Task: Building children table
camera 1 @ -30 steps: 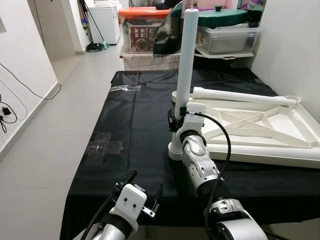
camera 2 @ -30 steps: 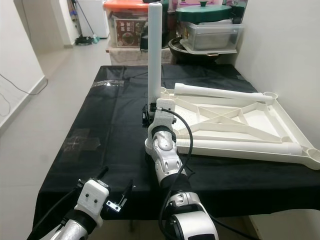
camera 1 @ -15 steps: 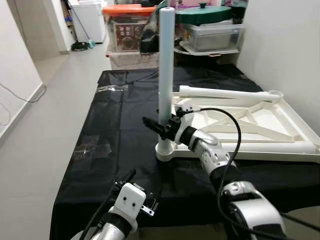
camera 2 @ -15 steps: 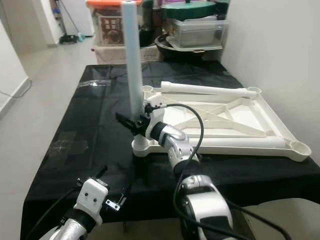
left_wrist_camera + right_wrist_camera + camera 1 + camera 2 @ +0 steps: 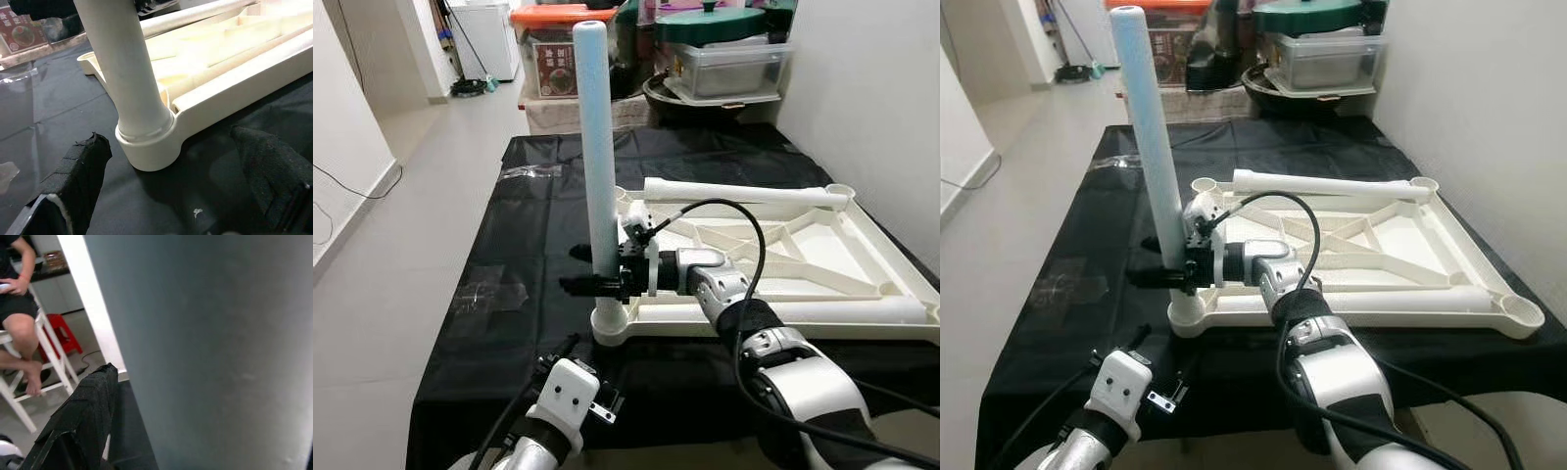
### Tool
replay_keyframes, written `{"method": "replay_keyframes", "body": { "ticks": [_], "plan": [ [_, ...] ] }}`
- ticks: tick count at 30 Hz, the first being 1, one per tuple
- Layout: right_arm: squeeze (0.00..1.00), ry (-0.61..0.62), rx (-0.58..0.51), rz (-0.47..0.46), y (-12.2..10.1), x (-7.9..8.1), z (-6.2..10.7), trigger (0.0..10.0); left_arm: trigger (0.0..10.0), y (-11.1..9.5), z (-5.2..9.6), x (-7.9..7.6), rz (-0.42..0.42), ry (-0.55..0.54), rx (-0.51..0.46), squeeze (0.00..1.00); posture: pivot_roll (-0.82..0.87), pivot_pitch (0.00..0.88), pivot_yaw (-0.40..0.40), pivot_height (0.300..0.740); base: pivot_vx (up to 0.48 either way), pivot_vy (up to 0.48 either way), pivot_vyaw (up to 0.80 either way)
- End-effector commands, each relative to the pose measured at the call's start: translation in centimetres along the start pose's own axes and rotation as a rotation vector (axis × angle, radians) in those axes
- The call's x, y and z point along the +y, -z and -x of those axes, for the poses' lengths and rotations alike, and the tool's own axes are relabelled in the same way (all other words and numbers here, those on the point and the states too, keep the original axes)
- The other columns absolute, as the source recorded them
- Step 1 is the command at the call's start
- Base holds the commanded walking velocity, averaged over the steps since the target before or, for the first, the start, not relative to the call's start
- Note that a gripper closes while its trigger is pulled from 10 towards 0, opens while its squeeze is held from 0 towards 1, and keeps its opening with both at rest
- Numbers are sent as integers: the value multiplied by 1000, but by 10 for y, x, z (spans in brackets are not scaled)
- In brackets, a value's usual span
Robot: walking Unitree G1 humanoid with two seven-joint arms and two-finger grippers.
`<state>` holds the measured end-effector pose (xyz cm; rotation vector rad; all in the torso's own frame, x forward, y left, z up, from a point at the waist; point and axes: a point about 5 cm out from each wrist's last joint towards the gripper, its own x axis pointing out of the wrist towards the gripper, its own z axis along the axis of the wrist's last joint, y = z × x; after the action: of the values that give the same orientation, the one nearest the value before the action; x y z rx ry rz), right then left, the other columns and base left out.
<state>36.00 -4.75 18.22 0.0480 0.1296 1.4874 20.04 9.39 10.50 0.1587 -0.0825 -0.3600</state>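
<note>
Black-covered table (image 5: 538, 225) in a narrow room, storage bins stacked at the far end, bare wall on the right. White tabletop (image 5: 822, 255) lying upside down on right half of table, ribs up. One leg (image 5: 599, 166) standing upright in near-left corner socket (image 5: 612, 328). Two more legs lying on tabletop: one along far edge (image 5: 744, 192), one along near edge (image 5: 783, 309).

Right hand (image 5: 585, 279) reaching across from the right, fingers either side of upright leg low down; looks open around it, with right wrist view showing a gap between finger (image 5: 80, 421) and tube. Left hand (image 5: 181, 181) open, hovering low at near table edge, aimed at socket, touching nothing.

Judged step: seating the leg. Advice: keep tube plumb, press straight down along its axis, no side load that tips the tabletop. Check collar sits flush all round before release. Left hand could brace the socket corner.
</note>
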Motion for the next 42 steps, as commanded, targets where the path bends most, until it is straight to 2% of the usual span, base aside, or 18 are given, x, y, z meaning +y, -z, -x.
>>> {"method": "replay_keyframes", "body": {
  "ticks": [1,2,3,10,16,17,19,21,22,23,25,26,27,28,34,39,40,42],
  "plan": [
    [0,-84,36,-11,2,6,-10,10000,10000,2,2,-2,7,7,16,0,40,0,-15,740,0,0,0],
    [0,-84,36,-11,2,6,-10,10000,10000,2,2,-2,7,7,16,0,40,0,-15,740,0,0,0],
    [0,-95,34,-5,2,7,-12,0,10000,2,2,-2,8,7,16,0,40,0,-15,740,0,0,0],
    [0,-104,-22,-18,4,9,-15,0,10000,2,2,-2,9,5,16,0,40,0,-15,740,0,0,0],
    [0,150,-17,6,17,1,-19,0,10000,2,0,-2,10,6,16,0,33,0,-14,740,0,0,0],
    [0,318,-17,3,21,-6,-18,0,10000,3,0,-1,10,6,17,0,33,0,-14,740,0,0,0],
    [0,318,-17,3,21,-6,-18,0,10000,3,0,-1,10,6,17,0,33,0,-14,740,0,0,0],
    [0,754,-37,-31,27,-24,-3,0,10000,3,1,-1,11,6,17,0,22,0,-12,740,0,0,0],
    [0,754,-37,-31,27,-24,-3,0,10000,3,1,-1,11,6,17,0,22,0,-12,740,0,0,0],
    [0,993,-54,-56,32,-30,11,0,10000,3,1,-1,12,7,18,0,22,0,-12,740,0,0,0],
    [0,993,-54,-56,32,-30,11,0,10000,3,1,-1,12,7,18,0,22,0,-12,740,0,0,0],
    [0,1193,-81,-82,36,-32,25,0,10000,3,1,-1,13,7,19,0,22,0,-12,740,0,0,0],
    [0,1193,-81,-82,36,-32,25,0,10000,3,1,-1,13,7,19,0,22,0,-12,740,0,0,0],
    [0,1358,-118,-104,39,-30,34,0,10000,3,1,-1,13,8,19,0,17,0,-9,740,0,0,0],
    [0,1502,-176,-173,44,-17,31,0,10000,4,1,0,12,9,21,0,18,0,-6,740,0,0,0],
    [0,1512,-200,-213,44,-12,23,0,10000,4,1,0,11,10,21,0,18,0,-6,740,0,0,0],
    [1000,1380,-293,-194,34,-9,2,10000,10000,5,2,-1,10,10,22,0,22,0,-5,740,0,0,0],
    [1000,1380,-293,-194,34,-9,2,10000,10000,5,2,-1,10,10,22,0,22,0,-5,740,0,0,0]
  ]
}}
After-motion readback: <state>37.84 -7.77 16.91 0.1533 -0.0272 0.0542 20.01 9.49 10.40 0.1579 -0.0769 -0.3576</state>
